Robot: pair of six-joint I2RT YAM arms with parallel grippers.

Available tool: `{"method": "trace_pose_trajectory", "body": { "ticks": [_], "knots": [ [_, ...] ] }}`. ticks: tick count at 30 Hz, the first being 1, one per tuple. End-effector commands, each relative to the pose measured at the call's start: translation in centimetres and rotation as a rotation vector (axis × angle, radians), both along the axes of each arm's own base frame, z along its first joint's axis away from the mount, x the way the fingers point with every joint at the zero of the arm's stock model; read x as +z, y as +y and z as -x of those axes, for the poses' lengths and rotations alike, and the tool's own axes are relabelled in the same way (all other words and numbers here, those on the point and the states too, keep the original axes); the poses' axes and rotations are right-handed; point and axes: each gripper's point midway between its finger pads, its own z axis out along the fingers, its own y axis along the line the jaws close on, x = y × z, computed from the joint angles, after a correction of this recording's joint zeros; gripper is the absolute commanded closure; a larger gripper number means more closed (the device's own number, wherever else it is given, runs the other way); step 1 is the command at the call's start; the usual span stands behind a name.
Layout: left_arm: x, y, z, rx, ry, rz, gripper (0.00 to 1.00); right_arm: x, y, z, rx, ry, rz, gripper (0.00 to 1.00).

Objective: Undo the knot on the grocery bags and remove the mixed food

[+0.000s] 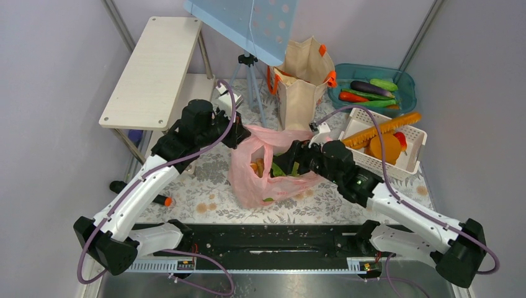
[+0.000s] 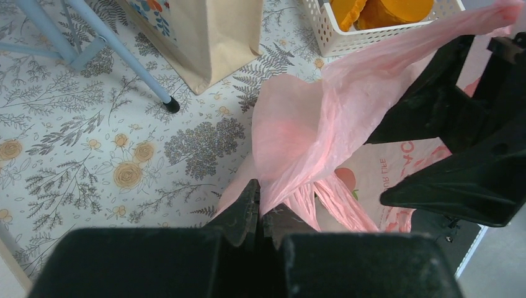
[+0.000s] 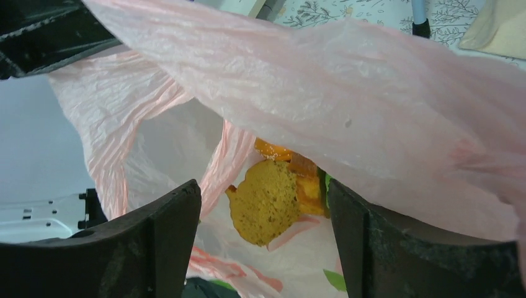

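Note:
The pink grocery bag [image 1: 248, 180] lies on the flowered cloth in the middle, its mouth pulled open. My left gripper [image 1: 244, 134] is shut on a strip of the bag's upper edge [image 2: 310, 130] and holds it lifted. Between the two arms the plastic is stretched. My right gripper [image 3: 263, 202] is open inside the bag's mouth, with its fingers [image 3: 177, 217] on either side of a yellow-brown speckled piece of the mixed food [image 3: 267, 205], not touching it. Orange and green bits [image 3: 304, 180] lie just behind it. Green food [image 1: 279, 171] shows through the bag from above.
A beige tote [image 1: 302, 87] stands behind the bag. A white basket [image 1: 414, 158] with orange toys and a teal bin [image 1: 406, 84] of vegetables sit at the right. Tripod legs [image 1: 251, 87], a wooden shelf [image 1: 155, 68] and a black marker [image 1: 139, 192] are on the left.

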Motion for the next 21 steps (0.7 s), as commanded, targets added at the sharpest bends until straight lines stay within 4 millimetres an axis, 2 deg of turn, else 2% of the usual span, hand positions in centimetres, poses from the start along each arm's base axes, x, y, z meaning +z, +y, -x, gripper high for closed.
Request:
{"method": "trace_pose_trajectory", "body": {
  "ticks": [1,8,12,13,16,19,21],
  "knots": [
    [2.4,-0.8,-0.4,-0.024,-0.057,0.063,1.00,4.1,2.0,-1.6,-0.036,-0.089,-0.115,0.20],
    [2.3,-1.1,-0.3,-0.038,-0.046,0.075,1.00,3.0,4.7,-1.9,-0.013,-0.055,-0.157,0.20],
    [2.4,-1.2,-0.2,-0.045,-0.042,0.084,1.00,2.5,5.7,-2.4,-0.015,-0.048,-0.152,0.25],
    [2.4,-1.3,-0.2,-0.046,-0.042,0.084,1.00,2.7,5.9,-2.5,-0.014,-0.054,-0.159,0.31],
    [2.3,-0.9,-0.5,-0.017,-0.048,0.073,1.00,3.7,5.9,-2.5,-0.008,-0.088,-0.171,0.59],
    [1.9,0.2,-1.5,0.068,-0.049,0.042,1.00,5.2,5.2,-1.4,0.013,-0.165,-0.173,0.87],
    [1.6,0.9,-2.2,0.120,-0.039,0.025,1.00,6.3,4.8,-0.2,0.046,-0.232,-0.177,1.00]
  ]
}}
